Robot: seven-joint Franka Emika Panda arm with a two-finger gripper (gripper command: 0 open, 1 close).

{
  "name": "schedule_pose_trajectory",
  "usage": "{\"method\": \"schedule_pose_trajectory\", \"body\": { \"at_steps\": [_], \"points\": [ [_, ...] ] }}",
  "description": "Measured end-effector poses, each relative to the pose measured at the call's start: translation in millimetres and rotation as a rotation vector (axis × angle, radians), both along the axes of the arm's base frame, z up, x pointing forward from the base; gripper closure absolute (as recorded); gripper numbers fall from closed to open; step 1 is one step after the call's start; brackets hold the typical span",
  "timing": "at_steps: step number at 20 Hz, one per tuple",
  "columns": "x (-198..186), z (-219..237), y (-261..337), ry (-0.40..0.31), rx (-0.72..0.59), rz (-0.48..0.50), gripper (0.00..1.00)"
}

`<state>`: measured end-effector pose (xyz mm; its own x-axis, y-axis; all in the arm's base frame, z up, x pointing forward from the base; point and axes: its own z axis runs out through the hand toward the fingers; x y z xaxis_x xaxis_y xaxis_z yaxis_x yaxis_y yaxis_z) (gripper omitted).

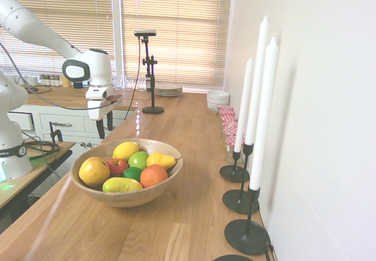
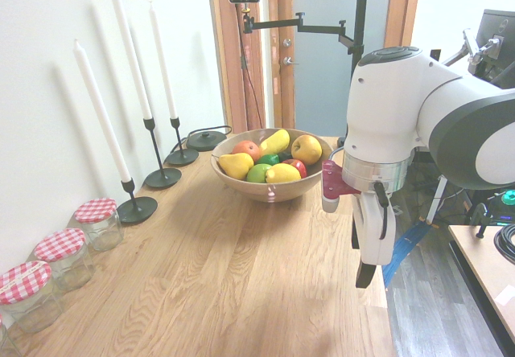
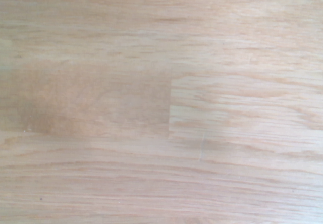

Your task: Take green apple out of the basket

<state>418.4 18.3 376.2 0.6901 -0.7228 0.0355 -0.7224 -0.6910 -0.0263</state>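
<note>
The basket (image 1: pixel 169 181), a shallow tan wooden bowl, stands on the wooden countertop and holds several fruits. The green apple (image 1: pixel 138 159) lies near its middle, between a yellow lemon-like fruit, a red apple and a small darker green fruit. From the other side, the green apple (image 2: pixel 258 173) sits at the front of the basket (image 2: pixel 269 190), beside a yellow pear. My gripper (image 1: pixel 104 126) hangs open and empty above the counter's edge, apart from the basket. In the second exterior view the gripper (image 2: pixel 360 252) is well in front of the bowl. The wrist view shows only bare wood.
Three tall white candles in black holders (image 1: pixel 247 236) line the wall next to the basket. Jars with red-checked lids (image 2: pixel 96 222) stand further along. A stack of plates (image 1: pixel 168 89) and white bowls (image 1: pixel 218 99) sit at the counter's far end.
</note>
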Motion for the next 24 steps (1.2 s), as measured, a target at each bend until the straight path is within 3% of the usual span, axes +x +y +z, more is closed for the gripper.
{"method": "schedule_pose_trajectory", "body": {
  "at_steps": [4,16,24],
  "points": [
    [6,8,-12,-0.01,0.012,-0.016,0.0],
    [84,152,-129,-0.128,0.019,-0.131,0.0],
    [136,146,-217,-0.092,0.031,-0.221,0.0]
  ]
}}
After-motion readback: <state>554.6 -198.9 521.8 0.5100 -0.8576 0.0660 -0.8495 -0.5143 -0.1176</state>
